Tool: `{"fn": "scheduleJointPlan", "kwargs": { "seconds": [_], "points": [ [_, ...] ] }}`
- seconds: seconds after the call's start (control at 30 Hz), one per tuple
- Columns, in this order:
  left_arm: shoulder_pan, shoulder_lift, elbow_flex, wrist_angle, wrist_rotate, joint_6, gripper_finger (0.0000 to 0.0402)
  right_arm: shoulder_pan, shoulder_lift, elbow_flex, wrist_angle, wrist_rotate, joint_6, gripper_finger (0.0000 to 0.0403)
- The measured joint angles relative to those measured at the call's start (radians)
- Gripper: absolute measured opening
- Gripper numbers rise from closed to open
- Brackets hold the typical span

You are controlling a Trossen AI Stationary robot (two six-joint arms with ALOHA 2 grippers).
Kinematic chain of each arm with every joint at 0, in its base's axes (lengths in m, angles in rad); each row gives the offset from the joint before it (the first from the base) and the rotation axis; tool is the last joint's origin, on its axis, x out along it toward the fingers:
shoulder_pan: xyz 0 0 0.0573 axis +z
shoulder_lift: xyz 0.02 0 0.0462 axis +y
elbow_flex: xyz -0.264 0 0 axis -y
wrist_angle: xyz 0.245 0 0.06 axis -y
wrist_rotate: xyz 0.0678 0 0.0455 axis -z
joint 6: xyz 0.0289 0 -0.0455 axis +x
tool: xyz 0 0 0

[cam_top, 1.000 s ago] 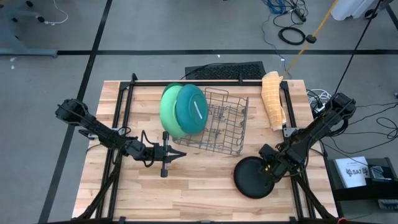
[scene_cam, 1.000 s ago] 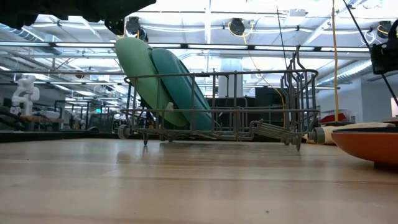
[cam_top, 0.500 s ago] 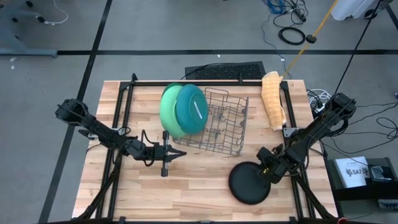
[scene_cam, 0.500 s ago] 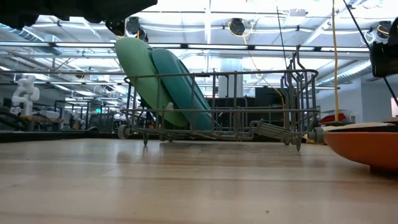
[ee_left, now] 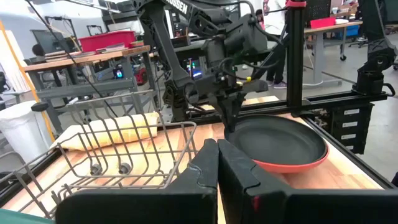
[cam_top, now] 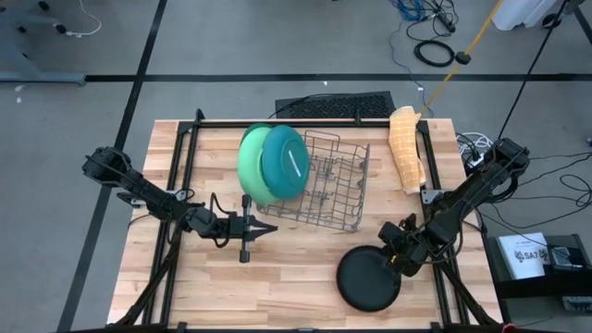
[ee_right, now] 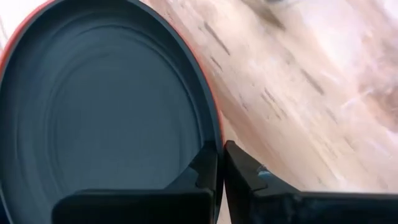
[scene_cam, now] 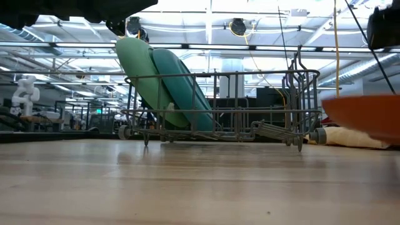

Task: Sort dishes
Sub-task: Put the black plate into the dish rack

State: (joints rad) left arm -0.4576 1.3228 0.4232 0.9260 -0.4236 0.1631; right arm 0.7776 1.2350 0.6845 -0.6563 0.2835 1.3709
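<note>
Though orange-red beneath, small plate [cam_top: 368, 279] black-faced upward.

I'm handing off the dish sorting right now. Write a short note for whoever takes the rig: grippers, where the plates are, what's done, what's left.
Right gripper: shut on the rim of the orange-red and black plate, black face up, lifted clear of the table at its front right.
Left gripper: shut, empty, waiting left of the wire rack.
Done: light-green plate and teal-green plate stand leaning in the rack's left end.
Left: get the small plate into the rack.
</note>
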Motion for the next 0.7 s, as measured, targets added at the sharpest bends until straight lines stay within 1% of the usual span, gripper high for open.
{"fn": "scheduleJointPlan", "kwargs": {
  "seconds": [0.23, 0.3, 0.4, 0.53, 0.7],
  "points": [
    [0.000, 0.000, 0.000, 0.000, 0.000, 0.000, 0.0002, -0.001, -0.001, 0.109, -0.150, 0.062, -0.018, 0.0002],
    [0.000, 0.000, 0.000, 0.000, 0.000, 0.000, 0.0002, -0.010, -0.002, 0.121, -0.180, 0.057, -0.007, 0.0002],
    [0.000, 0.000, 0.000, 0.000, 0.000, 0.000, 0.0002, -0.019, -0.002, 0.121, -0.177, 0.052, -0.004, 0.0005],
    [0.000, 0.000, 0.000, 0.000, 0.000, 0.000, 0.0002, -0.028, -0.002, 0.121, -0.130, 0.061, -0.036, 0.0006],
    [0.000, 0.000, 0.000, 0.000, 0.000, 0.000, 0.0002, -0.050, 0.004, 0.121, -0.144, 0.050, -0.029, 0.0003]
  ]
}}
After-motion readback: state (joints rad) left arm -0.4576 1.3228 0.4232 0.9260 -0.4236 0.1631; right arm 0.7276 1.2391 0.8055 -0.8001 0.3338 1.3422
